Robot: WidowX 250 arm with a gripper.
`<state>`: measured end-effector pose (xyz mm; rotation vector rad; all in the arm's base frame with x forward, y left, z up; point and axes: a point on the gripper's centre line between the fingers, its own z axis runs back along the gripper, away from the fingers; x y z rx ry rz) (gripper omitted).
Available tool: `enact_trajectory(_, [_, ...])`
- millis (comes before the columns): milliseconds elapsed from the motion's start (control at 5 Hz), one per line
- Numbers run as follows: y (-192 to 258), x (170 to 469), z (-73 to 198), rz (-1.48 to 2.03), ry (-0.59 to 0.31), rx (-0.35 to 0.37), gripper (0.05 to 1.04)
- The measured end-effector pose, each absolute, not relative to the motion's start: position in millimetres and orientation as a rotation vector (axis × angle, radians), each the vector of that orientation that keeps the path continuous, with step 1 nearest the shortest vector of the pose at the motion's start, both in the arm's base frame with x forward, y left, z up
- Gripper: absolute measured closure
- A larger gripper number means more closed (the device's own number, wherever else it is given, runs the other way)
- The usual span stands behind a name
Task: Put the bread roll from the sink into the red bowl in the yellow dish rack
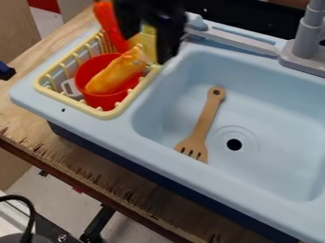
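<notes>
Up top, the black gripper point(147, 47) hangs over the far side of a cream rack point(108, 114), its fingers point(168, 42) spread apart and gripping nothing that I can see. Just below, a yellow-orange toy point(114, 76) leans in a red cup point(105, 100) inside the rack. Beside that, a brown spatula point(204, 121) lies in the pale blue sink point(273, 128), near the drain point(234, 144).
</notes>
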<state>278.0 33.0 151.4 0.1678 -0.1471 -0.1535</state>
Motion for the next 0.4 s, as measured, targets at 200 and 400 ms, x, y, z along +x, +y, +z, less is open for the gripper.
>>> enact_trajectory(200, [31, 306, 157, -0.085, -0.185, 0.15, 0.085])
enact_trajectory(400, [32, 330, 157, -0.025, -0.196, 0.146, 0.085])
